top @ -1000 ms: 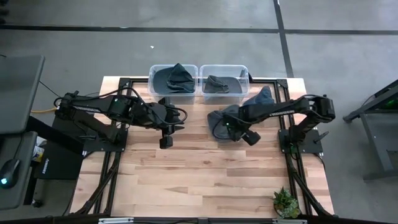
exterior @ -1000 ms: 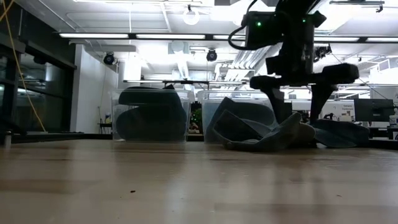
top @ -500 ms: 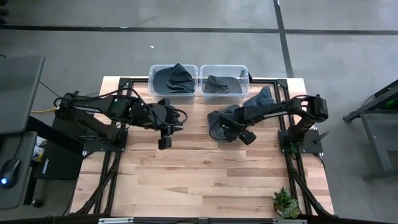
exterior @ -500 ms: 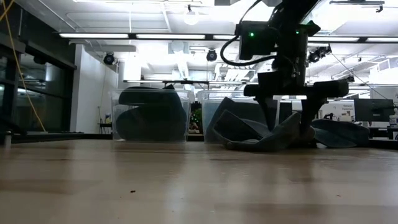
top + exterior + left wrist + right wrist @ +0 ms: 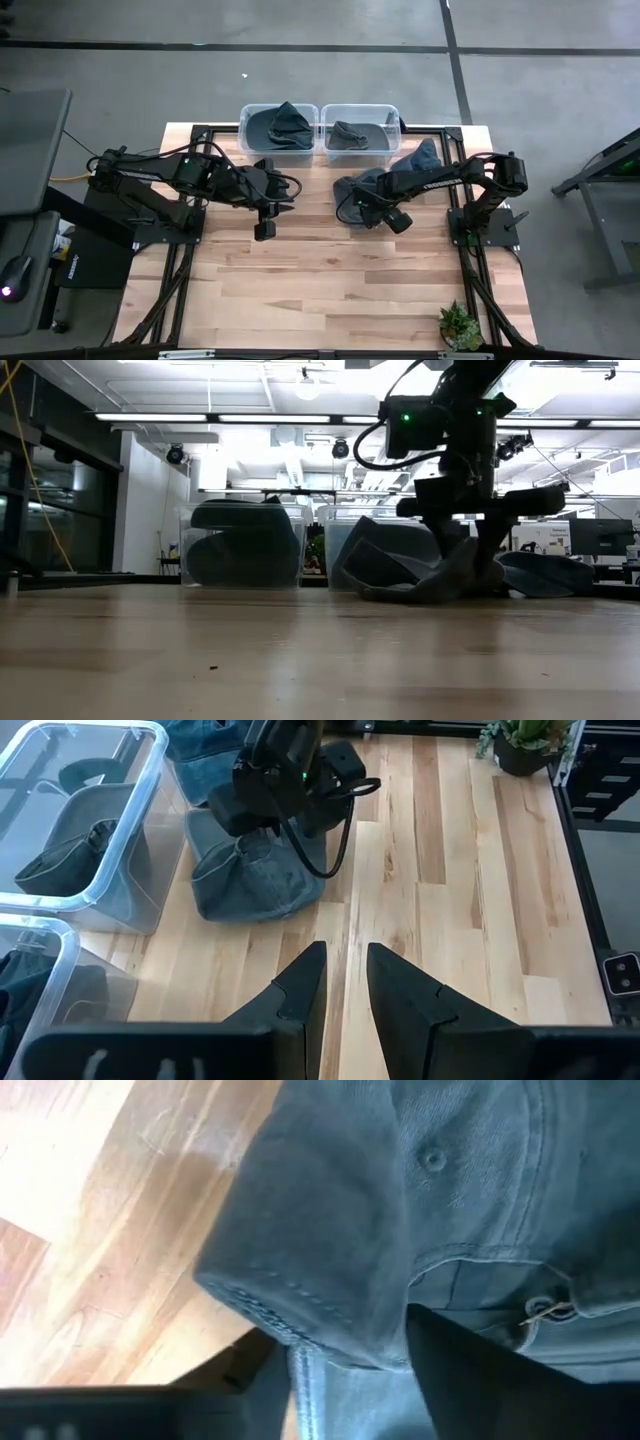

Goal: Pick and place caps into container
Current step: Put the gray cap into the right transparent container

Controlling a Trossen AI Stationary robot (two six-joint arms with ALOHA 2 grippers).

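A dark denim cap point(image 5: 350, 193) lies crumpled on the table in front of the right bin, seen also in the low view point(image 5: 415, 575) and left wrist view point(image 5: 255, 880). My right gripper point(image 5: 364, 207) point(image 5: 466, 552) stands over it, pointing down, closing on its fabric. A second cap point(image 5: 420, 158) lies beside it toward the right edge. The left bin point(image 5: 246, 130) holds dark caps, and the right bin point(image 5: 392, 130) holds one. My left gripper point(image 5: 346, 970) hovers left of centre point(image 5: 268, 212), fingers a narrow gap apart, touching nothing. My right gripper is closing on a raised fold of the cap's crown point(image 5: 340, 1335) between its two fingers point(image 5: 480, 1370). It comes from above, pointing down. The cap still rests on the table, with its fabric bunched up between the fingers point(image 5: 470, 565). One layer or several, I cannot tell.
The two clear bins stand side by side at the far edge. A small potted plant point(image 5: 460, 325) sits at the near right corner. Bare wood stretches across the middle and near part of the table. Black frame rails run along both sides.
My right gripper has moved a little toward the table's left and come down onto the cap. Its fingers are closing in from a wide gap, and the cap's fabric is now gathered between them. The left arm has kept still.
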